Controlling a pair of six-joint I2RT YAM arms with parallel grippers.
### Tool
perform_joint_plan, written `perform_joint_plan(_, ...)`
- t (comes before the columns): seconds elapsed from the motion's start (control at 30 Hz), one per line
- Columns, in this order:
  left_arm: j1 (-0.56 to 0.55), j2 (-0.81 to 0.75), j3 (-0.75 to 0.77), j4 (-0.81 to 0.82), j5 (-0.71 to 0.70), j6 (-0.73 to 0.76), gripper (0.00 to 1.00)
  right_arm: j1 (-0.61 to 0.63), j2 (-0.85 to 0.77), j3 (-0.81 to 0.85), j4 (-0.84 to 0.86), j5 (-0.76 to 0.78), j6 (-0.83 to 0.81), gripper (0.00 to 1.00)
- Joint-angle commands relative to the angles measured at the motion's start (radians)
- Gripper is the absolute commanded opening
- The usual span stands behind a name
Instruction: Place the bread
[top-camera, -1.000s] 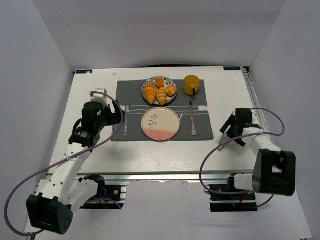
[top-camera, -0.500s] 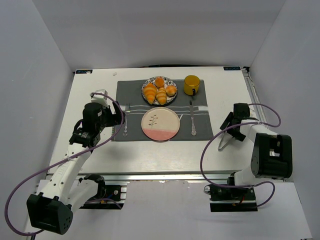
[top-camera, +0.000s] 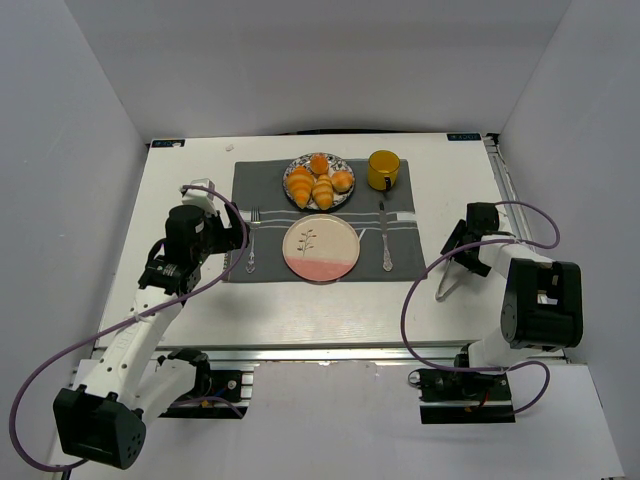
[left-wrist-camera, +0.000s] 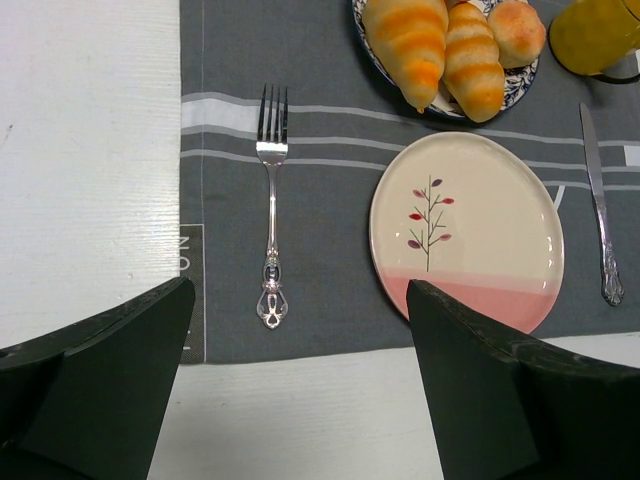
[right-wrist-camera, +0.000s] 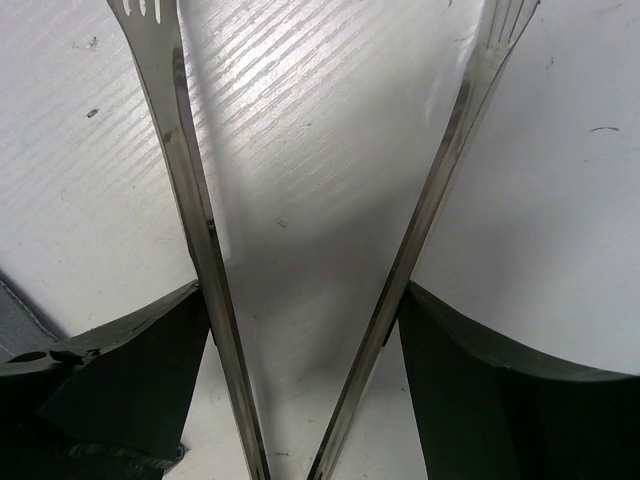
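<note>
my right gripper (right-wrist-camera: 302, 290) is clamped on a pair of silver metal tongs (right-wrist-camera: 190, 200), one black finger against the outside of each arm. the tong tips stand spread over the white table (right-wrist-camera: 540, 180). my left gripper (left-wrist-camera: 298, 285) hangs with jaws wide apart and nothing between them, over the left side of the grey striped placemat (left-wrist-camera: 320, 180), near a silver fork (left-wrist-camera: 271, 200) and a cream-and-pink round plate (left-wrist-camera: 500, 250). the bread (left-wrist-camera: 475, 60), a small golden-yellow ridged roll, lies on the blue-patterned plate (left-wrist-camera: 520, 85) at the mat's far side, just beside a wider orange croissant (left-wrist-camera: 410, 40).
</note>
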Motion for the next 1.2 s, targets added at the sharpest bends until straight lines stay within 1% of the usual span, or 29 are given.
perform_joint_plan(0.0, 0.002, -0.012, 0.002, 0.001, -0.011, -0.003, 0.98, 0.000, 0.023, -0.031, 0.052, -0.047, 0.055, 0.79)
perform_joint_plan(0.33, 0.002, -0.012, 0.006, -0.007, -0.014, 0.006, 0.98, 0.025, 0.009, -0.039, 0.006, -0.026, 0.127, 0.80)
perform_joint_plan(0.6, 0.002, -0.018, 0.006, -0.007, -0.010, 0.005, 0.98, 0.049, 0.003, -0.016, -0.062, -0.001, 0.144, 0.82)
perform_joint_plan(0.7, 0.002, -0.020, 0.003, -0.005, -0.010, 0.003, 0.98, 0.049, -0.004, -0.018, -0.076, 0.006, 0.151, 0.82)
perform_joint_plan(0.73, 0.002, -0.021, 0.002, -0.004, -0.010, 0.003, 0.98, 0.077, -0.004, -0.019, -0.080, 0.012, 0.153, 0.82)
perform_joint_plan(1.17, 0.002, -0.037, -0.012, -0.005, -0.003, 0.002, 0.98, 0.102, -0.033, -0.031, -0.131, 0.022, 0.193, 0.83)
